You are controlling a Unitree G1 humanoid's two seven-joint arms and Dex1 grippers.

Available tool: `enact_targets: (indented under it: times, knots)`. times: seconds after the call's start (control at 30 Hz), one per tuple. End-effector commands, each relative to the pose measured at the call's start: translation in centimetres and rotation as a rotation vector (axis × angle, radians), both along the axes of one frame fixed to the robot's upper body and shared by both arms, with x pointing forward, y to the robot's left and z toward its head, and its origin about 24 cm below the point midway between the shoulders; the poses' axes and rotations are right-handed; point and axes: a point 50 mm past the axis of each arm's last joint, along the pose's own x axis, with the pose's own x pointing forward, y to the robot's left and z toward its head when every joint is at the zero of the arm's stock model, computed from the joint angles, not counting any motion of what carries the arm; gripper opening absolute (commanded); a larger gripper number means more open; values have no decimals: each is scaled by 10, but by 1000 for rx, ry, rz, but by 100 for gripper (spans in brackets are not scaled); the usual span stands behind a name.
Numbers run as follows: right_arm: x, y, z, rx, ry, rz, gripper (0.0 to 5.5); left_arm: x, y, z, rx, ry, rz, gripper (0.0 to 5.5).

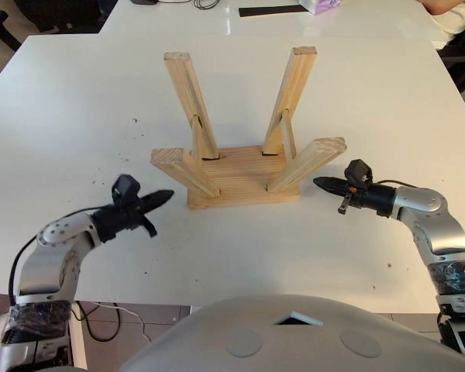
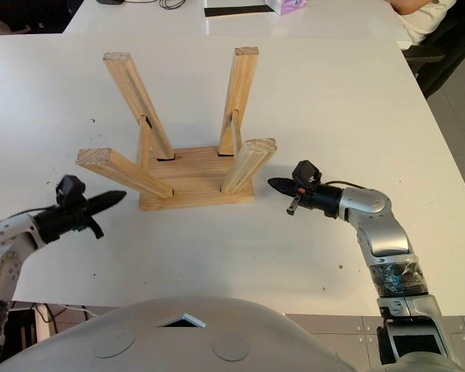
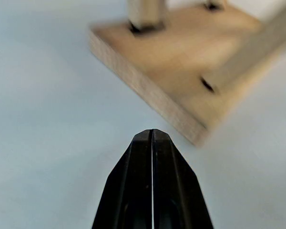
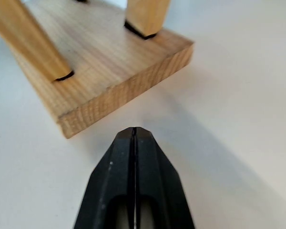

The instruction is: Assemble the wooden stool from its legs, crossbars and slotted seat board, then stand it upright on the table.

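Four legs (image 1: 191, 101) stuck up out of the seat board (image 1: 244, 177), all splayed outward. Stool was upside down, board flat on the white table (image 1: 77, 108), approx mid-table in front of the robot. Two far legs leaned away, two near ones leaned out to L & R. Thin wood pieces joined the near & far legs partway up, one on each side; those were crossbars.

L gripper (image 1: 166, 195) was low over the table just off the board's near-L corner, tip aimed at it, not touching, holding nothing. L wrist view had the black fingers (image 3: 133, 181) pressed together w/ the board's corner just ahead.

R gripper (image 1: 319, 183) sat near the board's R end, beside the near-R leg (image 1: 310, 161), tip pointing at it, small gap btwn. Its two halves were also together, nothing held.

Beyond, on a second table, lay a black strip (image 1: 270, 10) & a pink item (image 1: 322, 5).
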Motion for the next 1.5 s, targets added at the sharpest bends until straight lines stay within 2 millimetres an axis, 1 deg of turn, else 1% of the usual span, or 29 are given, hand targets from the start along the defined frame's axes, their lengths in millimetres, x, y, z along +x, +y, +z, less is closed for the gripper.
enact_targets:
  times: [0.03, 0.23, 0.4, 0.67, 0.77, 0.87, 0.97, 1.1, 1.33, 1.4, 1.5]
  knots:
    - [-3, 16, -3, 22, 17, 78, 0, -2, -2, -6, 45, 12, -42, 1]
    - [-5, 26, -2, 47, 32, 117, 0, 5, -10, -15, 42, -5, -43, 1]
    - [-2, 29, -2, 48, 36, 123, 0, 7, -17, -16, 17, -19, -49, 1]
    - [-4, 27, -6, 32, 53, 123, 0, 7, -20, -17, 10, -23, -53, 1]
    - [-9, 33, -6, 55, 64, 158, 0, 8, -28, -15, -10, -29, -90, 1]
    - [-17, 42, 6, 124, 71, 218, 0, 4, -40, -3, -66, -48, -159, 1]
    - [-29, 44, 23, 183, 79, 267, 0, -3, -50, 13, -117, -58, -225, 1]
    - [-47, 44, 35, 189, 94, 304, 0, -24, -57, 24, -123, -10, -350, 1]
    - [-78, 35, 56, 187, 120, 316, 0, -59, -57, 55, -142, 73, -495, 1]
    - [-84, 32, 67, 196, 112, 307, 0, -59, -52, 67, -137, 67, -508, 1]
    - [-91, 30, 82, 203, 97, 317, 0, -53, -46, 82, -142, 39, -510, 1]
